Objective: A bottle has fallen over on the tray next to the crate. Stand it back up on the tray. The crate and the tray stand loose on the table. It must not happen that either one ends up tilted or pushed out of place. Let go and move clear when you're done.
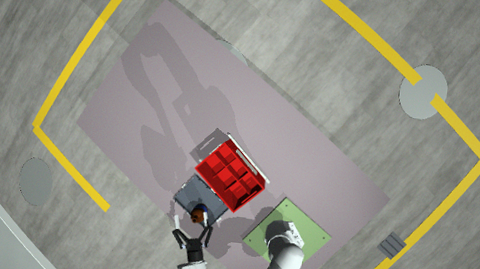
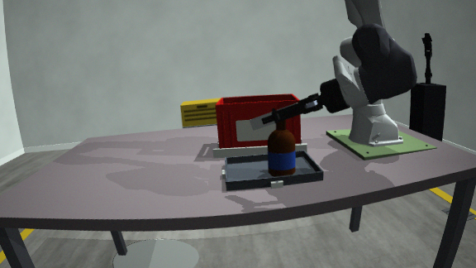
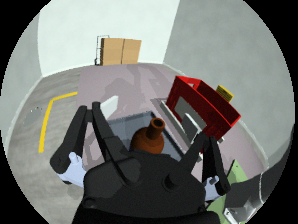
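Observation:
A brown bottle with a blue label [image 2: 282,148] stands upright on the dark grey tray [image 2: 266,169], near its right side. From above the bottle [image 1: 198,214] sits at the tray's [image 1: 200,198] near edge. My gripper [image 2: 264,121] is open, held level at the height of the bottle's neck, one finger on each side of it. In the top view the fingers [image 1: 190,222] straddle the bottle without gripping it. In the wrist view the bottle top [image 3: 150,137] shows between the spread fingers [image 3: 143,175]. The red crate [image 2: 258,115] stands right behind the tray.
The crate [image 1: 230,174] has several compartments and rests on a white base. The arm's green mounting plate [image 2: 380,142] lies to the right. A yellow box [image 2: 199,112] stands beyond the table, and a black post [image 2: 427,103] at the far right.

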`<action>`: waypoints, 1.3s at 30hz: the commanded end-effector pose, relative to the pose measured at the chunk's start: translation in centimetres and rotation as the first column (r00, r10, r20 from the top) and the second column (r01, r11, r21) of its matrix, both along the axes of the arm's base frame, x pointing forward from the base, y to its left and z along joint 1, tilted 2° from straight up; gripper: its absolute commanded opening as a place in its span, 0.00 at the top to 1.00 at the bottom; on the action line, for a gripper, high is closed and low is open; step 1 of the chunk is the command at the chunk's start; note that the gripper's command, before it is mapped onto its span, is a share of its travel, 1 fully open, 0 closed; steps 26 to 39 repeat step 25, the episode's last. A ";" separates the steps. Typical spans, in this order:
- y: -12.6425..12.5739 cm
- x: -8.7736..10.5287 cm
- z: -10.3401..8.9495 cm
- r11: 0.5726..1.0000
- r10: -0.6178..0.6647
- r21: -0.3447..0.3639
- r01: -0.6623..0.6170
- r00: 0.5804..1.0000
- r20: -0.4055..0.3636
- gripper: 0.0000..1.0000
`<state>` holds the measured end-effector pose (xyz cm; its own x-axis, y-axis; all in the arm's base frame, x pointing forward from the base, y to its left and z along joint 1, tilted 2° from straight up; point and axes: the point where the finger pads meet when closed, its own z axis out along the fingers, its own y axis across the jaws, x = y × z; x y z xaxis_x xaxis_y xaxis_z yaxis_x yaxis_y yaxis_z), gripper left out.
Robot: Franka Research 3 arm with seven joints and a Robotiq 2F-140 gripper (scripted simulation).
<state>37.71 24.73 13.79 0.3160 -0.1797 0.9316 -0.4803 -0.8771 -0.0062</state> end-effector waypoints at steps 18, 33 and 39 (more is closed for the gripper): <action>-0.1 0.0 3.2 1.000 0.001 -0.006 -0.001 1.000 -0.009 0.00; -0.1 0.0 4.8 1.000 0.001 -0.006 -0.001 1.000 -0.009 0.00; -0.1 0.0 4.8 1.000 0.001 -0.006 -0.001 1.000 -0.009 0.00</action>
